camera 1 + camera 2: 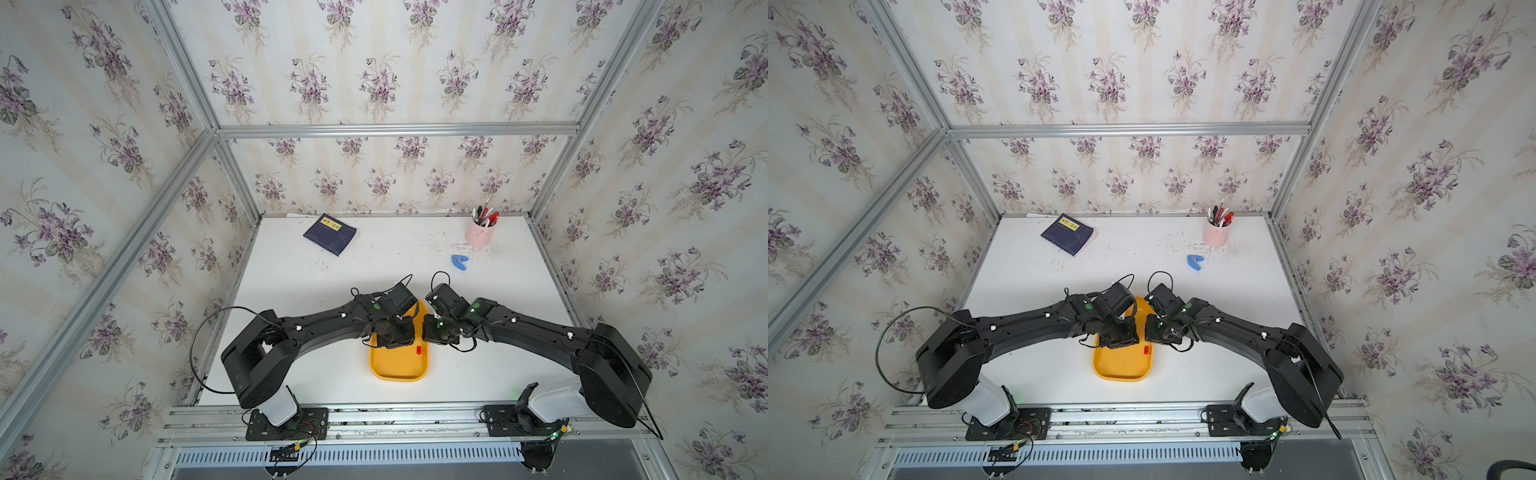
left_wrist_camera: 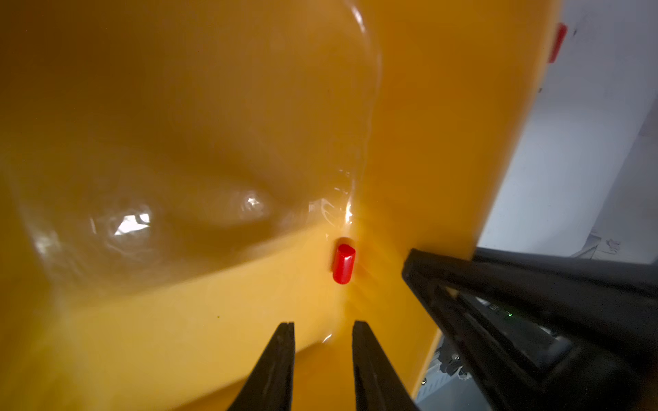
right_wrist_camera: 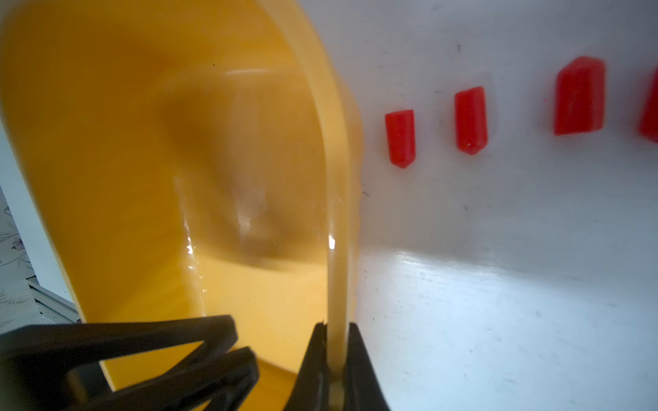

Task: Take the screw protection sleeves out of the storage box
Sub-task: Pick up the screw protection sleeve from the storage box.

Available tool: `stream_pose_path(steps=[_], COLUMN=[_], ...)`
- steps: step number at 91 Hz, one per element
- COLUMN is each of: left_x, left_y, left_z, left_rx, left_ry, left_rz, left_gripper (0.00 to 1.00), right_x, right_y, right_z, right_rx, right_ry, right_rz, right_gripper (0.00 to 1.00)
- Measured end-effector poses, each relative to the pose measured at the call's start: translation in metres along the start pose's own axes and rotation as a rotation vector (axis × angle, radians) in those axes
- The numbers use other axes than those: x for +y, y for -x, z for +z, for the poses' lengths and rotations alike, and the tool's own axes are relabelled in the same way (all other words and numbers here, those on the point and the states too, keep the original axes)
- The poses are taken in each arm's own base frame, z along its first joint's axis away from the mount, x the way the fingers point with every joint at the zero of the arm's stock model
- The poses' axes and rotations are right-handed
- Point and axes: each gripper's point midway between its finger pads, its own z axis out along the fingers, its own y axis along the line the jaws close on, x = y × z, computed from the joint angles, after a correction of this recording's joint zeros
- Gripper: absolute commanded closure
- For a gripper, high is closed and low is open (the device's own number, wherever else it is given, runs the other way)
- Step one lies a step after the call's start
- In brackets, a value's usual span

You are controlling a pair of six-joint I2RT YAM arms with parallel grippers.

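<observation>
Mid-task: R claw (image 3: pixel 336 329) is clamped on the rim of the storage box (image 3: pixel 142 160), prob. to steady it. L claw (image 2: pixel 324 325) is inside the box, jaws narrowly apart & empty, w/ one sleeve (image 2: pixel 343 263) lying just ahead by the wall. Other screw protection sleeves (image 3: pixel 470 119) already lie on the counter (image 3: pixel 498 284) beside the box. Next, prob.: L claw straddles that sleeve, pinches lightly, lifts it over the rim. In both top views the wrists hide the box's far half, so can't tell if more remain. One outside sleeve is cut off at frame edge.

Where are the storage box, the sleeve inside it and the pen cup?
storage box (image 1: pixel 395 363): a top view, bare floor.
sleeve (image 1: pixel 419 350): a top view, its middle.
pen cup (image 1: pixel 479 236): a top view, pink wall.
</observation>
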Motion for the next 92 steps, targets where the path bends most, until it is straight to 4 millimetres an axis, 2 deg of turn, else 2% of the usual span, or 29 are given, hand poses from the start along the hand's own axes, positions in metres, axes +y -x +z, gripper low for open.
stream_pose_path(steps=[10, 25, 38, 64, 92], left_x=[0.005, -0.008, -0.001, -0.005, -0.011], left_y=[-0.004, 0.0, -0.004, 0.001, -0.007], left_z=[0.007, 0.012, 0.021, 0.033, 0.037], left_rx=[0.003, -0.019, -0.019, -0.03, -0.003], left_ry=[-0.017, -0.073, -0.071, -0.076, -0.094], left_rz=[-0.055, -0.081, -0.113, -0.123, -0.113], left_gripper=[0.68, 0.7, 0.72, 0.72, 0.72], right_x=[0.001, 0.001, 0.0, 0.0, -0.001], right_y=[0.0, 0.0, -0.002, -0.003, -0.004], right_z=[0.0, 0.0, 0.001, 0.001, 0.002], right_rx=[-0.001, 0.002, 0.007, 0.01, 0.011], right_ry=[0.005, 0.007, 0.009, 0.01, 0.007], right_rz=[0.002, 0.003, 0.006, 0.007, 0.008], right_gripper=[1.0, 1.0, 1.0, 1.0, 1.0])
